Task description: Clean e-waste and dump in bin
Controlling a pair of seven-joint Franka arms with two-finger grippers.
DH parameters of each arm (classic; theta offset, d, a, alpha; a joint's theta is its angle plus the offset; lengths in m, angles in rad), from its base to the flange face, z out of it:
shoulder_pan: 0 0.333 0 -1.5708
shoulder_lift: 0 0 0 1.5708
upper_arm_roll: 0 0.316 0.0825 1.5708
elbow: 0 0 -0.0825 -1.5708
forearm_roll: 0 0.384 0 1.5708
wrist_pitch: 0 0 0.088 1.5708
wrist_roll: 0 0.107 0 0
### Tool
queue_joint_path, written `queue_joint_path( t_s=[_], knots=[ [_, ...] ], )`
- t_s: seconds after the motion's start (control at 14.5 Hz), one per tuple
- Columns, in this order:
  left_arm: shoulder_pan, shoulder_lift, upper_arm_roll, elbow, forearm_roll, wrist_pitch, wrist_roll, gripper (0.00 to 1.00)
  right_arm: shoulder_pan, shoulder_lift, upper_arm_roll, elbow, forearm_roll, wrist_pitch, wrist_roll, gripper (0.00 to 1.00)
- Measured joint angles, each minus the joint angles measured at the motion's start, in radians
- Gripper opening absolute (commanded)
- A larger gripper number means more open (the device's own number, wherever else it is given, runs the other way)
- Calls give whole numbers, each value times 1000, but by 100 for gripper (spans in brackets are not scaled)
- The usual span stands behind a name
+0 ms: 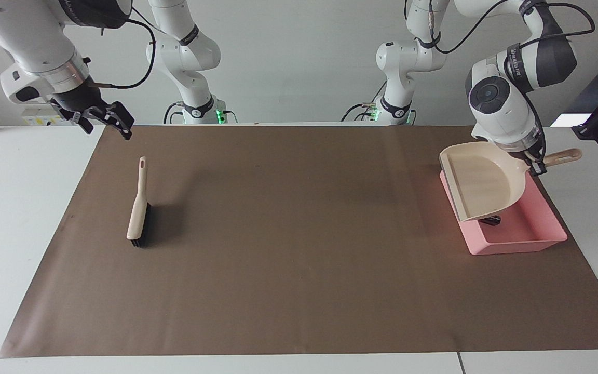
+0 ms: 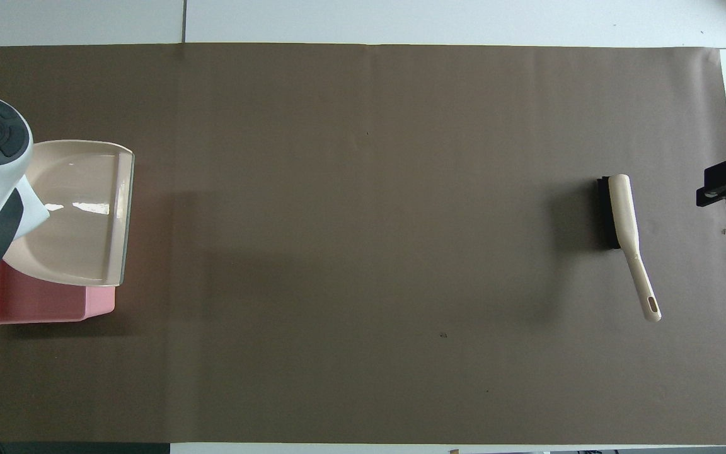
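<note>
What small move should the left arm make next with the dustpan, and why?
Probably carry the dustpan off the bin and set it down on the table: its pan looks empty, and a dark piece already lies in the bin beneath it.
</note>
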Motion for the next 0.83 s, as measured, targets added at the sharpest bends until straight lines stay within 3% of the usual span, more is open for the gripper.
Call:
queue_joint_path(
  t_s=[0.48,0.83],
  knots=[
    [-261,73,-5,-104,-163,30,-300,0,8,-1,1,-1,0,0,0,100],
    [-387,176,-4,-120,-182,76,-485,0,9,-1,1,-2,1,0,-4,100]
  ],
)
